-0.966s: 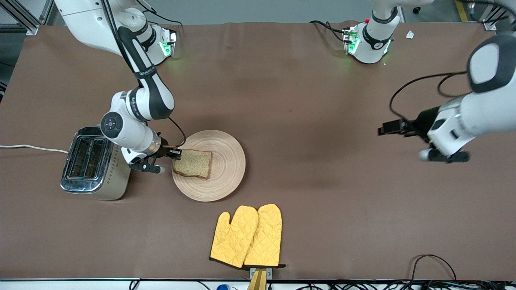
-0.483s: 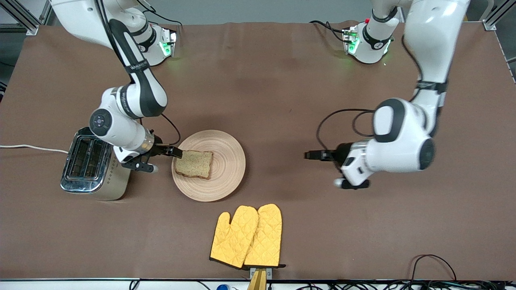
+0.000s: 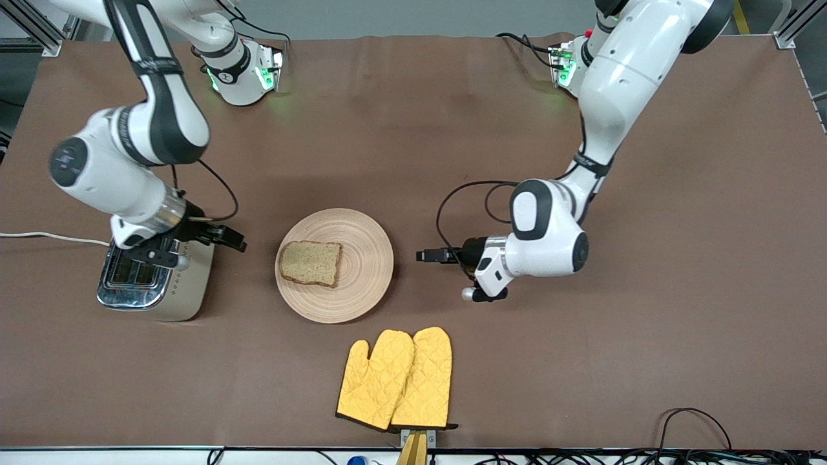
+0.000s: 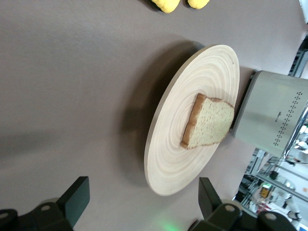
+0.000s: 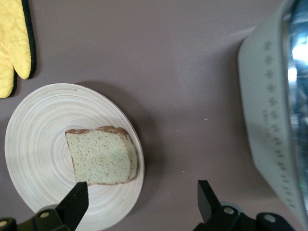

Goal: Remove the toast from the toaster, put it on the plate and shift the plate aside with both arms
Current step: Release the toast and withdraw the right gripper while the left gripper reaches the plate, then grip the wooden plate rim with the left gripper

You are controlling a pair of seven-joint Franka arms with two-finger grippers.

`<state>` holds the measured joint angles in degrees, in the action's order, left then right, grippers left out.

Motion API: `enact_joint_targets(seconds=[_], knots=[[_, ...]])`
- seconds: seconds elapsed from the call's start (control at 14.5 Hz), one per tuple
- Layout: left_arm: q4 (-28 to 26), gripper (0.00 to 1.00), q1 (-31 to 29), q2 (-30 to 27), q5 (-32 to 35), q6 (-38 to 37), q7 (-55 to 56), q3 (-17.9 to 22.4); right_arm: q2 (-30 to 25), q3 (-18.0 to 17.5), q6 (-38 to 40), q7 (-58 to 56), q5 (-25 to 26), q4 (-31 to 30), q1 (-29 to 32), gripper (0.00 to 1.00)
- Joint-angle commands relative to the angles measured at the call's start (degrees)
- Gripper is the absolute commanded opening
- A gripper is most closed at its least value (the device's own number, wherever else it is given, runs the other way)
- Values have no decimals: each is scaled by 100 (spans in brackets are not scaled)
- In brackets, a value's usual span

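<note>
The toast point(image 3: 310, 262) lies flat on the round wooden plate point(image 3: 362, 258), on the part toward the right arm's end of the table. My right gripper point(image 3: 229, 237) is open and empty, up over the gap between the toaster and the plate. My left gripper point(image 3: 423, 256) is open and empty, coming down toward the plate's rim at the left arm's end, not touching it. The left wrist view shows the plate point(image 4: 211, 72) and toast point(image 4: 209, 122) ahead of my left gripper point(image 4: 142, 199). The right wrist view shows the toast point(image 5: 101, 154) and plate point(image 5: 38, 125) below my right gripper point(image 5: 142, 199).
A silver toaster point(image 3: 152, 274) stands beside the plate toward the right arm's end, its white cord running off the table edge. A pair of yellow oven mitts point(image 3: 395, 379) lies nearer to the front camera than the plate.
My right gripper drew back from the toast's edge and rose toward the toaster. My left arm swung in from its end of the table toward the plate's rim.
</note>
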<state>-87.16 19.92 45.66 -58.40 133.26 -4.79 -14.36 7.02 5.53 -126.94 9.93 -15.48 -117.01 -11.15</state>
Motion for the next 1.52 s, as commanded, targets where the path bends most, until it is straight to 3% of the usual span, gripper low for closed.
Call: enact_joint_targets(seconds=[0.0,0.21,0.34,0.62,0.69,0.76,0.83,1.03,1.17,1.45], knots=[[523,99,335,556,-575,445,-224,-76,-428,-78,389,-578,193,47,481,100],[1181,100,758,1163,-691,956,-250,-67,-886,-78,1037,-606,974,300,640,100],[1499,100,899,1419,-691,1009,-320,-58,-1001,-78,1792,-615,1169,756,763,100],[1518,96,996,1455,-699,1159,-382,-67,-1141,-78,2814,-676,1388,1583,939,100],[1518,87,1023,1455,-691,1159,-408,-67,-1151,-78,2894,-798,1442,1672,983,100],[1518,70,1066,1455,-691,1167,-521,-58,-1203,-78,2912,-991,1451,1716,1071,100],[1518,45,1067,1455,-691,1194,-679,-67,-1203,-78,2973,-1254,1451,1778,1176,100],[1500,11,1067,1463,-700,1229,-733,-67,-1195,-87,3193,-1677,1477,2006,1318,100],[1491,1,1058,1472,-700,1238,-1013,-67,-1186,-105,3316,-1722,1565,2103,1309,100],[1439,0,1014,1446,-700,1238,-1252,-67,-1168,-149,3519,-1740,1829,2253,1265,100]])
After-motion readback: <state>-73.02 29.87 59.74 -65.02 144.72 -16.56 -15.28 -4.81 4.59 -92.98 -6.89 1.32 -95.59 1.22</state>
